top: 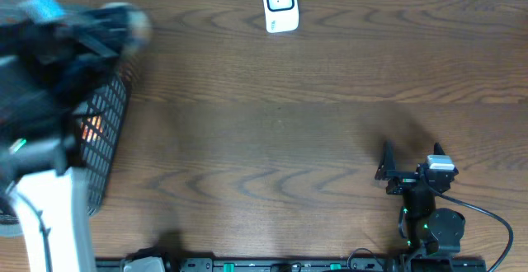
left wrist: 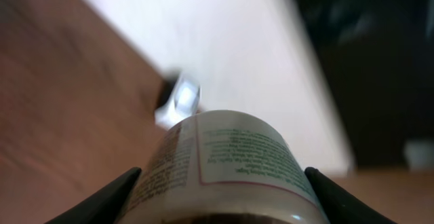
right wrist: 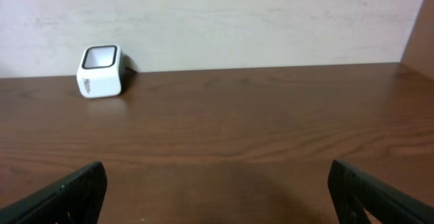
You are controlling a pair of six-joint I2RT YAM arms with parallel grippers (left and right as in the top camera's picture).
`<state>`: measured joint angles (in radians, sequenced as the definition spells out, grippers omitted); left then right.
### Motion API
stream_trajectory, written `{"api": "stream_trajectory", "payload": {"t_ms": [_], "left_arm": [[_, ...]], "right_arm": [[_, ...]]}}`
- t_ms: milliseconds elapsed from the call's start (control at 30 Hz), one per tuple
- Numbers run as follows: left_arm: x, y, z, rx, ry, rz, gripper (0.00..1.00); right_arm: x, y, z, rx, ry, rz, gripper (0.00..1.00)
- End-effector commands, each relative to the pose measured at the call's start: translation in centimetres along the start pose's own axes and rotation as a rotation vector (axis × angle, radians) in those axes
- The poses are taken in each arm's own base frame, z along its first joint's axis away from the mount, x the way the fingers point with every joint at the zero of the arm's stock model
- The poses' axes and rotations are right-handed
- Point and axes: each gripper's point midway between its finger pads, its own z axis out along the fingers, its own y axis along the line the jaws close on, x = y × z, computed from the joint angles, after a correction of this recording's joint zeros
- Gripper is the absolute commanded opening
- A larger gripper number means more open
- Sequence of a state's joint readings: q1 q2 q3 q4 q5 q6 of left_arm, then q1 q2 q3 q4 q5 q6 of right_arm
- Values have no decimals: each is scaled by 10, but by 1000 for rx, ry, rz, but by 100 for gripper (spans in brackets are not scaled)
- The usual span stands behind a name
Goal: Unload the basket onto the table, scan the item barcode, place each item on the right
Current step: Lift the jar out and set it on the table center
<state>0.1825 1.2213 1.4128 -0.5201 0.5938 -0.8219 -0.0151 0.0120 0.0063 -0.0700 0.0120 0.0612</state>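
Left claw: partly open, clamped on a bottle, one dark finger on each flank, at 8 and 4 o'clock in the wrist view. Left arm is raised at 10 o'clock of the overhead view. It is motion-blurred and hangs over a black basket at the table's 9 o'clock edge.

Bottle: a cylinder lying along the claw's line of sight. It has a pale, glossy paper label with fine green print and a thin red border. Print is too soft to read, and I can't tell where the barcode is.

Scanner: a small white box with rounded corners and a dark-framed window. It stands at 12 o'clock on the table, against the pale wall. In the left wrist view it sits just beyond the bottle, blurred.

Right claw: spread wide with nothing between the fingers. Right arm is folded low at 5 o'clock and faces the far wall.

Table: dark brown wood with a wavy grain and a matte finish. Basket: slotted plastic, with something orange showing through it.
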Motion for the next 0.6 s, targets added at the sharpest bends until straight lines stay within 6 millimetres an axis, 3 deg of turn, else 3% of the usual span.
{"api": "stream_trajectory", "payload": {"t_ms": [0,100,233,433,567], "left_arm": [[44,7,49,-90,113,123,69],[81,42,82,-257,204,194,69],[117,98,108,-500,302,303,69],[181,131,149,-564,496,426,69],[235,143,173,-547,623,556,69]], "right_arm": [[0,1,0,-3,-1,12,99],[0,1,0,-3,-1,12,99],[0,1,0,-3,-1,12,99],[0,1,0,-3,-1,12,99],[0,1,0,-3,-1,12,99]]}}
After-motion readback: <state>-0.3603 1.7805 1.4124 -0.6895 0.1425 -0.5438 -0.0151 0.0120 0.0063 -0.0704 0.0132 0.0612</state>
